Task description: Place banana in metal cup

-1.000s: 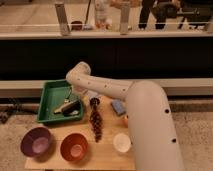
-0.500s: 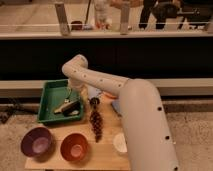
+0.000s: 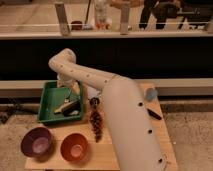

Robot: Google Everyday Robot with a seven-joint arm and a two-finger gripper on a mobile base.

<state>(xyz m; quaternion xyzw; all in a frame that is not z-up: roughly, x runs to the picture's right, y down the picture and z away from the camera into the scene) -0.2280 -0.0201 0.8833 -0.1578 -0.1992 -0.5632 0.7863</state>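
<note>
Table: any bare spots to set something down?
Bare table between the front rim of the green tray and the purple bowl and orange bowl; a thin strip at the right edge below the dark object. Crowded: the tray, where the gripper hangs, and the centre, covered by the arm and the dark red bunch.

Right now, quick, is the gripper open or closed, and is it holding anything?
Gripper: open, down over the green tray, holding nothing that shows.

Two bowls [image 3: 37, 142] [image 3: 75, 146] — one tray [image 3: 45, 102]
</note>
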